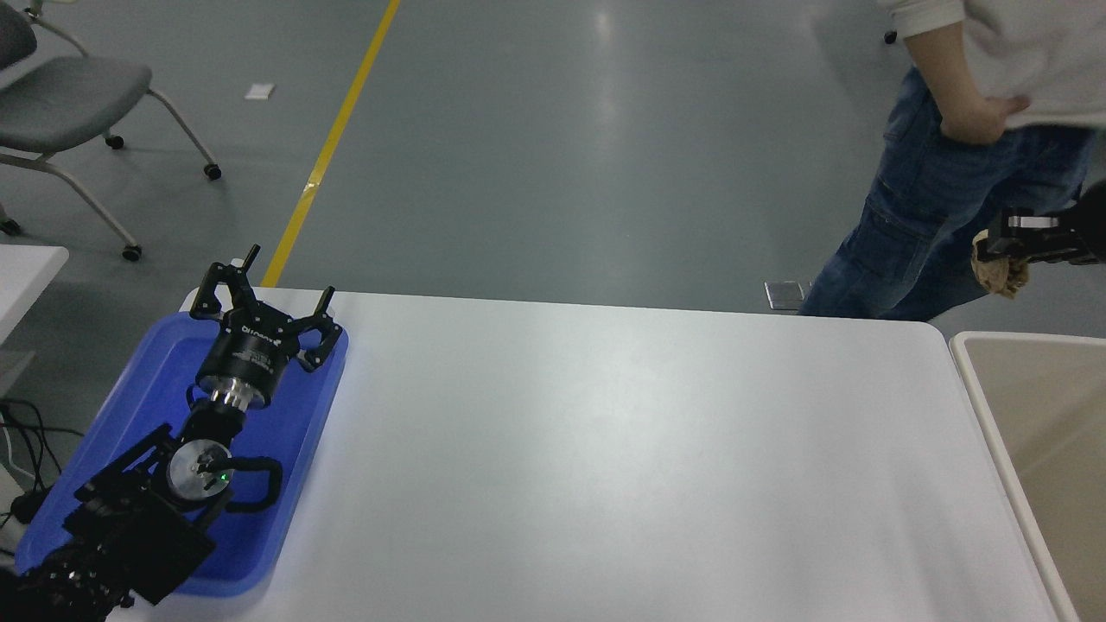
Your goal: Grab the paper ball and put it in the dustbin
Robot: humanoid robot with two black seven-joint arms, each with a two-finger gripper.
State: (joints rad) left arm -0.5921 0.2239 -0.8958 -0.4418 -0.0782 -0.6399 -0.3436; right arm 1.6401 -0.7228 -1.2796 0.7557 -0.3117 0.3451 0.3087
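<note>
My right gripper (995, 250) comes in at the right edge, shut on the tan-brown paper ball (1000, 272), which hangs under its tips. It is held in the air past the table's far right corner, above and beyond the far end of the dustbin (975, 380), a beige-inside bin with a white rim at the right edge. My left gripper (259, 289) is parked open and empty over the blue tray (285, 432) at the lower left.
A person in jeans (933, 207) stands at the far right, just behind my right gripper. A grey chair (69, 104) stands on the floor at the upper left. The white table (605, 466) fills the middle.
</note>
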